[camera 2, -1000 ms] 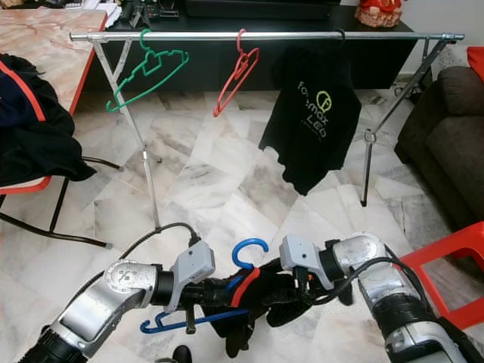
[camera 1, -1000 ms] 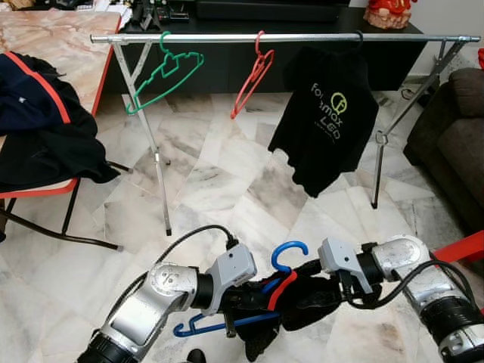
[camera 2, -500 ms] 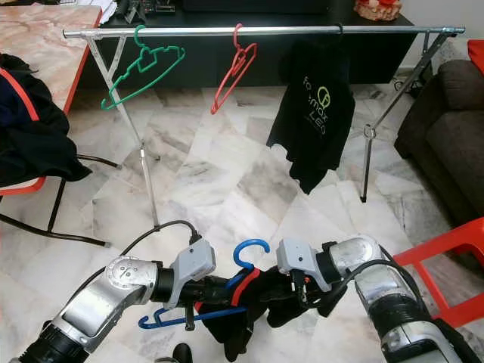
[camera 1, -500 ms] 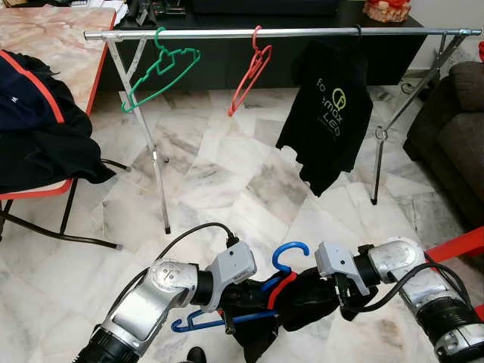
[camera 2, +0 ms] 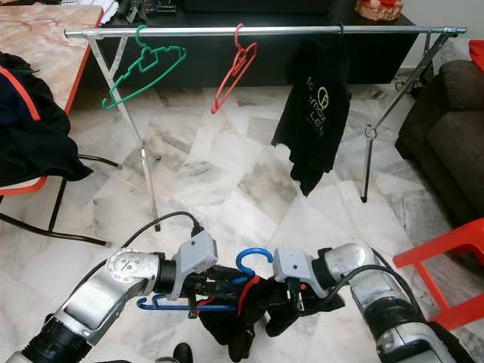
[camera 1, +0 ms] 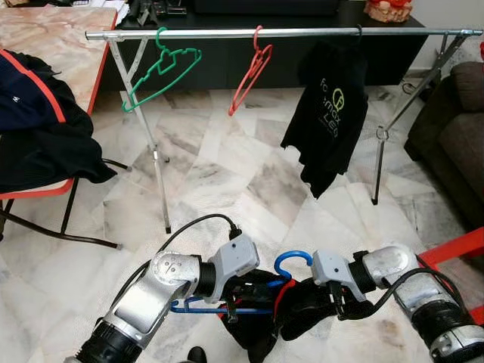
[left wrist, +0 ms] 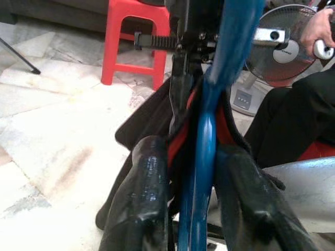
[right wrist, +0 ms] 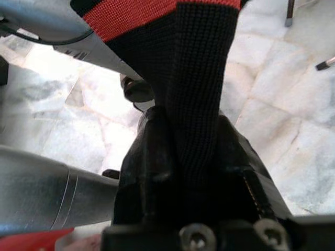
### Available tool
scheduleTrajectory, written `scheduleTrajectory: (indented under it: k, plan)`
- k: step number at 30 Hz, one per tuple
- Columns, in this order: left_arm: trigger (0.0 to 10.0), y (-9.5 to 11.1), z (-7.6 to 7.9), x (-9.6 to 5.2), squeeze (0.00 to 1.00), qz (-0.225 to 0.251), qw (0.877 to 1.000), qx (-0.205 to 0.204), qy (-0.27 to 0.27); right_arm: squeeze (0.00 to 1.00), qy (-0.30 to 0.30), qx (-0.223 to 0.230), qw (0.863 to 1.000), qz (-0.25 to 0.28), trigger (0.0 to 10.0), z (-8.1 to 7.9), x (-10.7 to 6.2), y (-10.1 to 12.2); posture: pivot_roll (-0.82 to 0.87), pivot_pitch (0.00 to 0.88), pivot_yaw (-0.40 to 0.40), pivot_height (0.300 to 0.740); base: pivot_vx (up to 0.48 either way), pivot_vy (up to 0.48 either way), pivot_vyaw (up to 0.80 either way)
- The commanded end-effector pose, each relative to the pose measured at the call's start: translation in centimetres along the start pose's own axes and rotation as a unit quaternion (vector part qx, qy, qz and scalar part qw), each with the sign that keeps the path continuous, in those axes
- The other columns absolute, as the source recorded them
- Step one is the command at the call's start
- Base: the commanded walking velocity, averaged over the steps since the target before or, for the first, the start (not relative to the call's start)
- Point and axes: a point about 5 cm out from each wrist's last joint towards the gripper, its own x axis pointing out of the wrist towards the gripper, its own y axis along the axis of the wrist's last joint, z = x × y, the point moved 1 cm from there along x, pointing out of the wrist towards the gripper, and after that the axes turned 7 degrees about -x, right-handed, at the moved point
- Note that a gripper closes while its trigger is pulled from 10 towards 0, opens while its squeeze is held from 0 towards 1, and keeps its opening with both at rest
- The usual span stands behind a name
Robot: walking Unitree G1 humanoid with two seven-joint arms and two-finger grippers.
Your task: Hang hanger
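Blue hanger (camera 1: 249, 306) low, far from rail (camera 1: 227, 34). Left claw (left wrist: 193, 172) clamps hanger; right claw (right wrist: 196, 157) pinches garment (right wrist: 193, 78). Hanging not done.

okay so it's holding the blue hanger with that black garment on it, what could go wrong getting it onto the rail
The garment is bunched low on the blue hanger, pinched by the right gripper; it may slide off when lifted. The left gripper clamps the thin hanger bar together with some of the garment, which might twist. The rail already carries a red hanger and black shirt; the hook could snag them.

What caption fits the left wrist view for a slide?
Left gripper shut on blue hanger carrying a black-and-red garment.
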Motion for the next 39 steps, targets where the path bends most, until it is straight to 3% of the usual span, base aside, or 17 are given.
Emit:
scheduleTrajectory:
  k: [1,7,11,17,23,24,25,28,31,39]
  plan:
    - [10.0,0.5,0.2,-0.2,1.00,0.010,1.000,0.010,-0.011,0.00,0.005,0.000,1.000,-0.012,0.0,-0.3,-0.2,-0.5,0.01,0.225,-0.076,0.740,0.000,0.000,0.00]
    - [10.0,0.0,-0.1,-1.2,1.00,-0.020,0.999,0.023,-0.013,0.00,0.002,0.003,1.000,-0.028,0.0,-0.5,-0.7,-1.1,0.00,0.222,-0.078,0.740,0.000,0.000,0.00]
    - [10.0,-0.5,-1.2,-3.0,1.00,-0.042,0.999,0.029,0.016,0.00,-0.009,0.011,0.998,-0.059,0.0,-1.0,-1.5,-2.3,0.00,0.219,-0.076,0.740,0.000,0.000,0.00]
    - [10.0,-1.4,-1.9,-5.2,1.00,-0.022,0.997,-0.006,0.078,0.00,-0.068,0.006,0.995,-0.077,0.0,-0.2,-4.3,-2.5,-0.01,0.209,-0.069,0.740,0.000,0.000,0.00]
    - [10.0,-1.5,-2.0,-5.5,1.00,0.007,0.994,-0.032,0.102,0.00,-0.097,0.008,0.992,-0.077,0.0,0.1,-6.0,-2.4,-0.02,0.205,-0.064,0.740,0.000,0.000,0.00]
    - [10.0,-2.0,-1.9,-5.6,1.00,0.017,0.992,-0.053,0.113,0.00,-0.116,0.005,0.991,-0.064,0.0,0.3,-7.2,-2.0,-0.03,0.205,-0.061,0.740,0.000,0.000,0.00]
    - [10.0,-2.0,-1.9,-5.6,1.00,0.017,0.992,-0.053,0.113,0.00,-0.116,0.005,0.991,-0.064,0.0,0.3,-7.2,-2.0,-0.03,0.205,-0.061,0.740,0.000,0.000,0.00]
    - [10.0,-3.1,-1.9,-5.7,1.00,0.023,0.988,-0.078,0.134,0.00,-0.145,-0.011,0.988,-0.042,0.0,0.8,-9.2,-0.5,-0.04,0.214,-0.058,0.740,0.000,0.000,0.00]
    - [10.0,-3.6,-2.3,-5.9,1.00,0.057,0.977,-0.109,0.174,0.00,-0.155,-0.026,0.986,-0.051,0.0,0.7,-10.8,0.1,-0.05,0.220,-0.061,0.740,0.000,0.000,0.00]
    - [10.0,-4.5,-2.1,-5.6,1.00,0.078,0.965,-0.142,0.205,0.00,-0.165,-0.042,0.985,-0.033,0.0,0.2,-11.8,1.3,-0.04,0.233,-0.063,0.740,0.000,0.000,0.00]
